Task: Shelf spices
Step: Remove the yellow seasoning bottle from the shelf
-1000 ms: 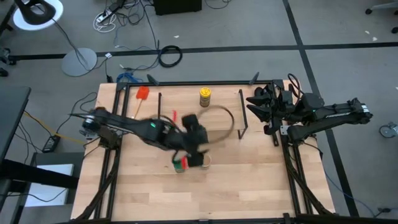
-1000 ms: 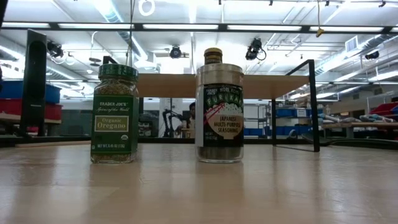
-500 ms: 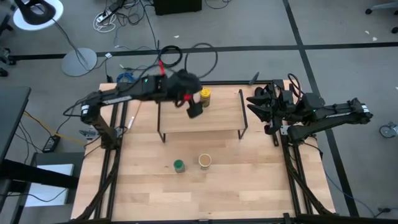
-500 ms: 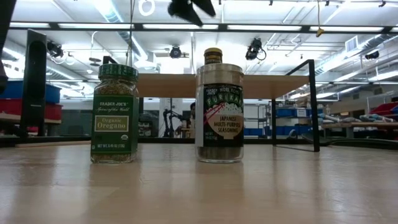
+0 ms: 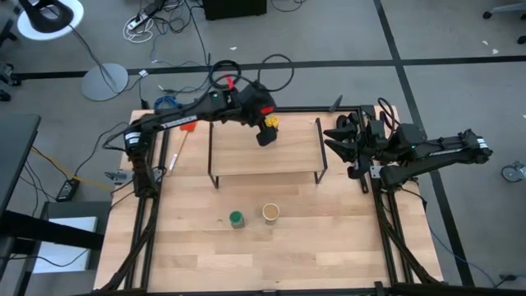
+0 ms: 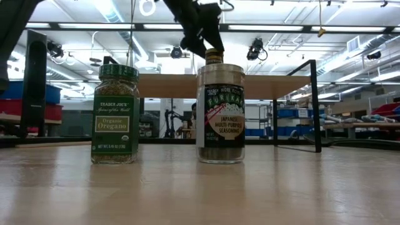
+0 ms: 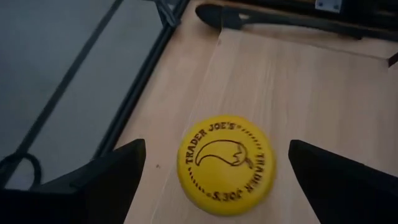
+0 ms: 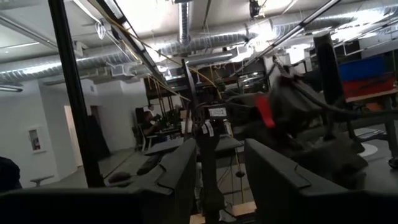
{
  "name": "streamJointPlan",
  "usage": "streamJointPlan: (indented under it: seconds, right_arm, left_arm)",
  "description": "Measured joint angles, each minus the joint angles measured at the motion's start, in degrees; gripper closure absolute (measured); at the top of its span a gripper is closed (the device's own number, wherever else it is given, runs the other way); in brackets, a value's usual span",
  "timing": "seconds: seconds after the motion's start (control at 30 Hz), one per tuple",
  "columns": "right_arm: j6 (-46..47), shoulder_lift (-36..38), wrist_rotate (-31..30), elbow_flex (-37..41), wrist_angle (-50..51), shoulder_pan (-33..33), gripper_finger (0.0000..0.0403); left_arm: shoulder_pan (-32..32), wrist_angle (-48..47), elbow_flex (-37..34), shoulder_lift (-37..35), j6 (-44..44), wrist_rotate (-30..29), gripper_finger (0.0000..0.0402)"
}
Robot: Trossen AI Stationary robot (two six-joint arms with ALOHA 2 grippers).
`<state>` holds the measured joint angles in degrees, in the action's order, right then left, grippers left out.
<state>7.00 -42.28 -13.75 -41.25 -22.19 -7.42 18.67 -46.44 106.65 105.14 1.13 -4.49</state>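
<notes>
High view: left hand [image 5: 265, 131] hovering above the yellow-lidded jar [image 5: 270, 122] at the far edge of the shelf [image 5: 283, 152], about midway along the board. Green-lidded jar [image 5: 237, 219] and tan-lidded jar [image 5: 270, 213] standing side by side on the worktop [image 5: 329, 238], near side of the shelf, not yet shelved. Right hand [image 5: 335, 140] parked just off the right end of the shelf, near the worktop's right edge.

Low view: green-lidded jar [image 6: 115, 114] left, tan-lidded jar [image 6: 220, 113] right, both upright, apart. Yellow lid [image 6: 214, 55] peeking over the tan-lidded jar, left arm's dark end hanging just above it.

Left wrist view: yellow lid [image 7: 226, 163] between the two fingers [image 7: 106, 177], spread wide, clear gap on either side; nothing gripped. Jar seemingly already on the shelf board, near its edge.

Right wrist view: fingers [image 8: 177, 177] spread, nothing between them; room and shelf leg beyond.

Judgement: yellow jar not yet gripped; step in hand probably reach and grasp. Best brought down over yellow lid with fingers kept wide, no sideways drift, since jar close to far edge and easily tipped off. Then closing on yellow-lidded jar, once centred.
</notes>
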Motion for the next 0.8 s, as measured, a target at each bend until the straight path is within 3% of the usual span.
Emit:
streamJointPlan:
  seconds: [0.4, 0.5, 0.67, 0.8]
  right_arm:
    - [-0.63, 0.00, -0.01, 0.00, 0.08, 0.00, 0.0266]
    - [-0.63, 0.00, -0.01, 0.00, 0.12, 0.00, 0.0266]
    - [-0.63, 0.00, -0.03, 0.00, 0.10, 0.00, 0.0266]
    - [-0.63, 0.00, -0.03, 0.00, 0.10, 0.00, 0.0266]
  left_arm:
    - [0.13, 0.16, -0.04, 2.92, -0.29, 0.88, 0.0020]
    - [0.11, 0.29, -0.04, 2.93, -1.27, 2.34, 0.0063]
    - [0.09, 0.28, -0.04, 2.93, -1.46, 2.47, 0.0183]
    - [0.11, 0.35, -0.04, 2.93, -1.69, 2.75, 0.0191]
